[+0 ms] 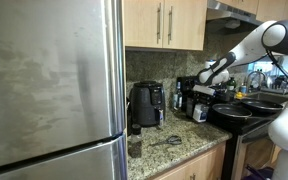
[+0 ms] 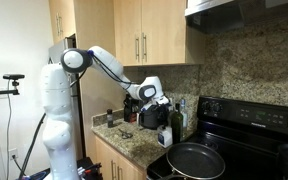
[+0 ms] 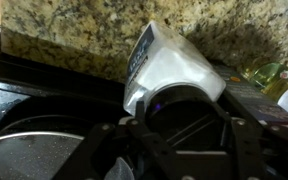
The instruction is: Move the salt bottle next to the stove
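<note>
My gripper (image 3: 176, 118) is shut on the salt bottle (image 3: 174, 62), a squat white bottle with a printed label, held tilted with its dark end toward the camera. In both exterior views the gripper (image 1: 198, 78) (image 2: 150, 93) hangs in the air above the granite counter, between the black countertop appliance and the stove (image 1: 252, 118) (image 2: 239, 150). The bottle shows as a white patch at the fingers in an exterior view (image 2: 162, 100). The black stove surface lies below the bottle in the wrist view (image 3: 24, 95).
A black boxy appliance (image 1: 146, 103) (image 2: 155, 116) and a taller dark bottle (image 2: 179, 120) stand on the counter. Dark round pans (image 1: 234, 110) (image 2: 194, 160) sit on the stove. A steel fridge (image 1: 44, 80) fills one side. Cabinets hang above. Small items lie on the counter (image 1: 170, 141).
</note>
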Robot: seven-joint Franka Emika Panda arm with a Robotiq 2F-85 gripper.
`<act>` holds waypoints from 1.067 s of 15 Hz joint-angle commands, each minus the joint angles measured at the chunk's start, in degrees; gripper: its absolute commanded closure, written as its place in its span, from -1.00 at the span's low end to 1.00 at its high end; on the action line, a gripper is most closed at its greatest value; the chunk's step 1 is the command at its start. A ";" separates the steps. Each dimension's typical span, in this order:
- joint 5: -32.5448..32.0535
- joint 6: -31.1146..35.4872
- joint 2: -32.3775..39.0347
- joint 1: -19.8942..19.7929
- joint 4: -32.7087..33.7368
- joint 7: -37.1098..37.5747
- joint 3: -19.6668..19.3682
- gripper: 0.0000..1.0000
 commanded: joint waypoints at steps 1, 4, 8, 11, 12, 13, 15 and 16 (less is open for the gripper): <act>-3.90 2.66 4.35 2.33 3.58 5.89 -2.31 0.26; -9.84 2.14 5.61 4.23 2.71 10.84 -4.29 0.26; -14.43 1.79 6.53 5.50 2.19 15.52 -6.11 0.26; -11.56 2.80 4.53 5.78 1.18 13.53 -5.50 -0.87; -11.61 3.37 2.63 6.10 0.51 13.03 -5.24 -1.00; -13.84 3.54 0.46 6.69 -0.10 14.18 -5.38 -1.00; -15.03 3.68 -3.97 7.13 -1.62 13.42 -4.80 -1.00; -16.95 2.23 -6.65 7.28 -2.29 14.34 -4.46 -1.00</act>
